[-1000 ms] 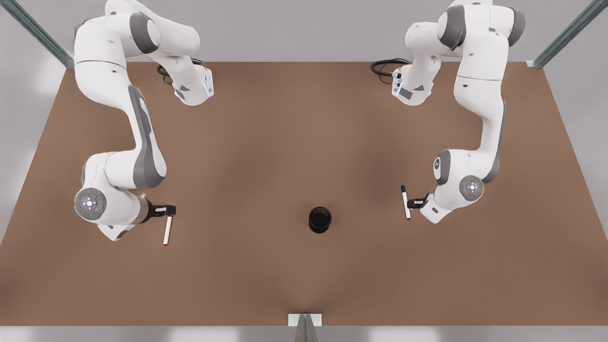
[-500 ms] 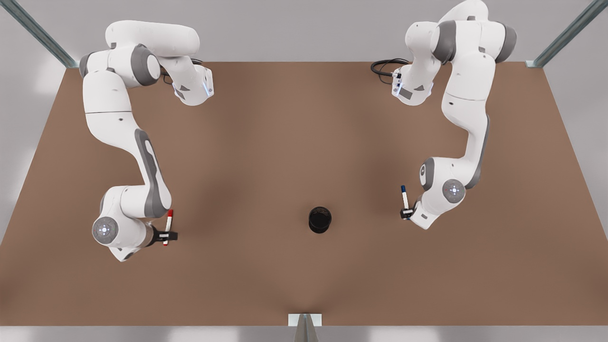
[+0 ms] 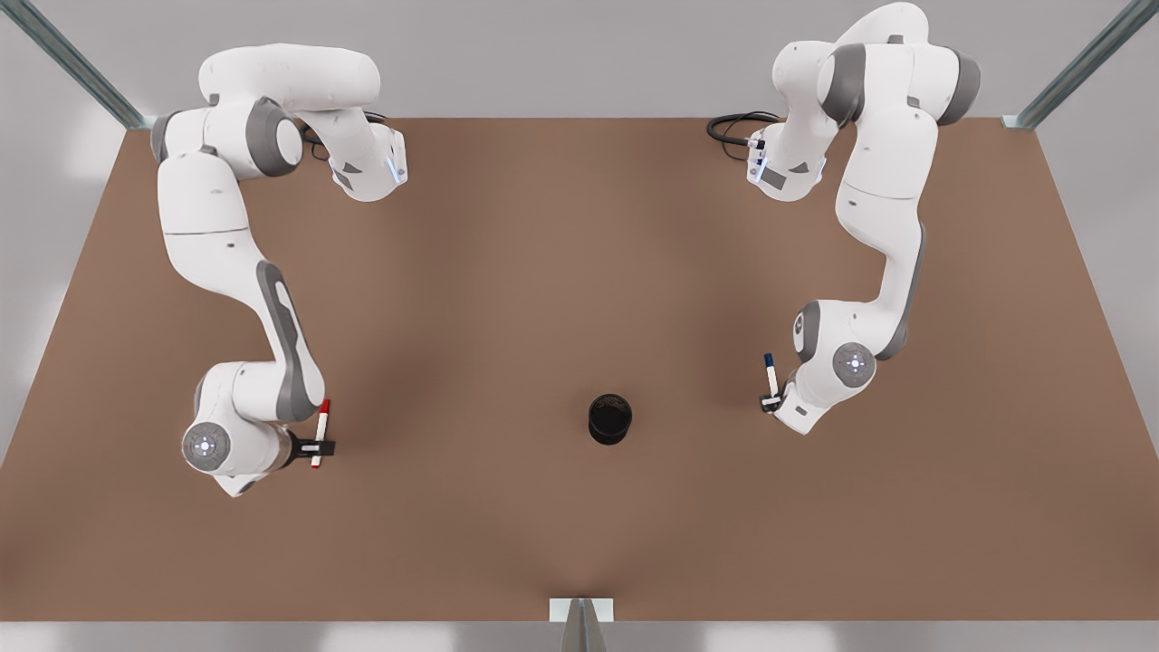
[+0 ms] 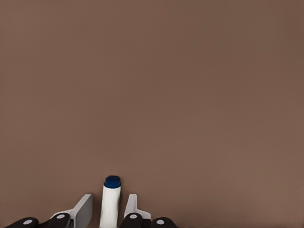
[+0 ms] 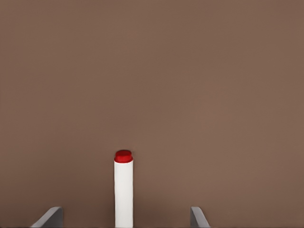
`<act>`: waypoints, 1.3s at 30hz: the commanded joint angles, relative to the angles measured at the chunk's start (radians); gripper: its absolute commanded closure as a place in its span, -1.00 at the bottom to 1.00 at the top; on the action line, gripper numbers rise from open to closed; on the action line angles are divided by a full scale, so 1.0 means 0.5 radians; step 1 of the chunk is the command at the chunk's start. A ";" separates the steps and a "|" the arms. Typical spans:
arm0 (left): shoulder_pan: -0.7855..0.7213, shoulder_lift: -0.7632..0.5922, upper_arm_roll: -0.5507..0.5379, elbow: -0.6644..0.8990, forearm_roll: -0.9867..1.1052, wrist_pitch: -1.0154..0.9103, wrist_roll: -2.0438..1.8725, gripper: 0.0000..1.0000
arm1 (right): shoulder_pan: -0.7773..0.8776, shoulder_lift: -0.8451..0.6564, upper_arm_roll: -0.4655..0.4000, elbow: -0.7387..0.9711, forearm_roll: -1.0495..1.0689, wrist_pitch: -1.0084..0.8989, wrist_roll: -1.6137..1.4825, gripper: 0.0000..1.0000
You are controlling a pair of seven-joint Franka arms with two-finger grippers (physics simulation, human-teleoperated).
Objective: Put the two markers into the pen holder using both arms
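The red-capped marker (image 3: 320,433) (image 5: 123,190) lies flat on the brown table (image 3: 543,272) at the front view's left. My right gripper (image 3: 317,446) (image 5: 124,216) straddles its lower half, open, fingers well clear of the barrel. At the front view's right lies the blue-capped marker (image 3: 771,376) (image 4: 110,199). My left gripper (image 3: 770,404) (image 4: 110,204) sits over its near end, each finger a narrow gap from the barrel. The black pen holder (image 3: 609,418) stands upright between the two arms, nearer the blue marker.
Both arm bases (image 3: 367,167) (image 3: 783,172) stand at the table's far edge, with black cables (image 3: 729,127) beside the one at the front view's right. A small metal bracket (image 3: 580,609) sits at the near edge. Bare tabletop surrounds the pen holder.
Both arms have dropped toward the table. The right gripper slid from the red marker's cap end to its lower half, and the left gripper moved to the blue marker's near end. Neither marker has shifted.
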 commanded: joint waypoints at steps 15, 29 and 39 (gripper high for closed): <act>-0.001 0.000 0.000 0.005 0.005 0.002 -0.039 0.42 | 0.014 0.002 0.005 -0.128 -0.003 0.151 0.017 0.51; -0.103 -0.110 -0.466 1.241 -0.283 -0.471 0.611 0.57 | 0.079 -0.439 0.311 0.130 -0.074 -0.226 0.229 0.57; -0.106 0.104 -0.798 0.944 -1.001 0.913 2.336 0.57 | 0.063 -0.553 0.655 0.130 -0.068 0.148 0.336 0.57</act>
